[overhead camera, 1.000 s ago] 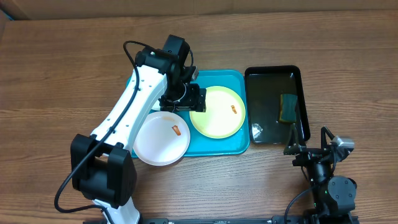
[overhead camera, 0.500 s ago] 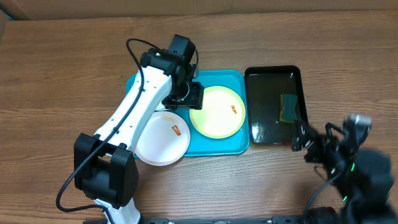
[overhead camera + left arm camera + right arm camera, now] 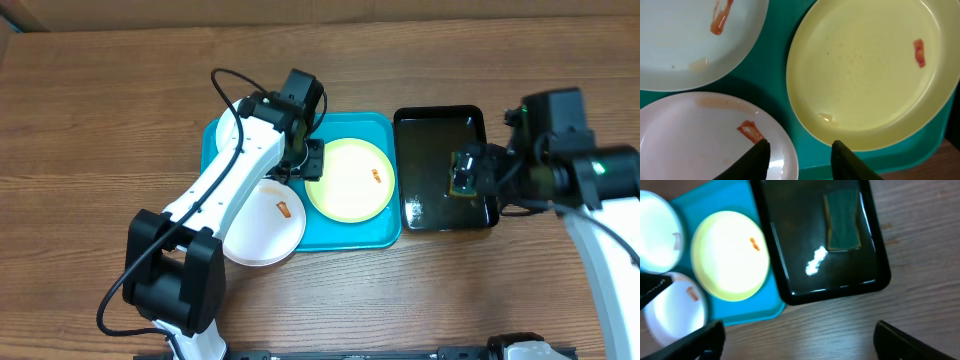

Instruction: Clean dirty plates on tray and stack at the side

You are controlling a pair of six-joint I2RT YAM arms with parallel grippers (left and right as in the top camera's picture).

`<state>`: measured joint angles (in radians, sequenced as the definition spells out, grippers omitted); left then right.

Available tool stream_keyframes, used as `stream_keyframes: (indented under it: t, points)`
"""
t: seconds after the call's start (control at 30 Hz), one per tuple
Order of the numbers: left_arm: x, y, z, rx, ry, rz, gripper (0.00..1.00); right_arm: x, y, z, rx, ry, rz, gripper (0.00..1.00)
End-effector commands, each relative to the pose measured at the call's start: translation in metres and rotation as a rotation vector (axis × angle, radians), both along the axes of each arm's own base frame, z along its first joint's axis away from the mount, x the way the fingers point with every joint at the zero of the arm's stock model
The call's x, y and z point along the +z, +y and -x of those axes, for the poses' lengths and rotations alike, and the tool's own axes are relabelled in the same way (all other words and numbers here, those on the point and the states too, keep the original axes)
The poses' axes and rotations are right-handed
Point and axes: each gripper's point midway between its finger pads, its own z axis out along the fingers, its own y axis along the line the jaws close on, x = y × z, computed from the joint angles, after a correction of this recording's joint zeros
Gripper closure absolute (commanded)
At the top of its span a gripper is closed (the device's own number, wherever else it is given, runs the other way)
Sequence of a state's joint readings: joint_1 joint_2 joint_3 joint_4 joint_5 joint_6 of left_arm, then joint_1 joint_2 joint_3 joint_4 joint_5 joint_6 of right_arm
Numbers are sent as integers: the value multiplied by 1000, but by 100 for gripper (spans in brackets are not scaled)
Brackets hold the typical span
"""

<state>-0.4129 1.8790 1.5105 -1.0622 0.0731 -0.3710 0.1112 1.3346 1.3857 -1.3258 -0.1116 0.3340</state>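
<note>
On the turquoise tray [image 3: 380, 236] lies a yellow-green plate [image 3: 350, 180] with a small orange smear. A white plate [image 3: 260, 225], also smeared, overhangs the tray's front-left edge. The left wrist view shows these two, the yellow-green plate [image 3: 870, 70] and the white plate [image 3: 695, 140], plus a second smeared white plate [image 3: 685, 45]. My left gripper [image 3: 800, 160] hovers with its jaws partly closed, the nearer white plate's rim between them and nothing gripped. My right gripper [image 3: 478, 178] hangs wide open over the black basin.
The black basin [image 3: 480, 120] stands right of the tray with a green sponge [image 3: 842, 220] in shallow water. In the right wrist view my right gripper [image 3: 800, 345] has bare wooden table [image 3: 840, 325] beneath it, in front of the basin [image 3: 875, 277].
My right arm has lifted from the table's front edge and swung in over the basin. The left gripper's jaws have narrowed and it has come down slightly toward the plates.
</note>
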Motion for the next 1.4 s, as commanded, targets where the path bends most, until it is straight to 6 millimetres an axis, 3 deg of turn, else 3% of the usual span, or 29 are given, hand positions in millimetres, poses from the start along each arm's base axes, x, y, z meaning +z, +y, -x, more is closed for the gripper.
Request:
stream_keyframes:
  t: [0.0, 0.13, 0.37, 0.83, 1.03, 1.37]
  points:
    - [-18, 3, 3, 34, 14, -28, 61, -6, -9, -13, -4, 9, 59, 8]
    - [-33, 0, -2, 74, -16, -7, 71, -28, -11, -32, -9, 50, 86, 16]
    - [-56, 0, -3, 111, -46, 15, 72, -70, -22, -57, -22, 121, 171, 14]
    - [-66, -5, -10, 106, -97, 41, 72, -143, -25, -86, 27, 224, 231, 10]
    - [-67, -4, -11, 107, -105, 37, 72, -151, -25, -90, 25, 203, 230, 11]
    - [-67, -4, -11, 107, -104, 36, 70, -192, -29, -82, 18, 180, 240, 16]
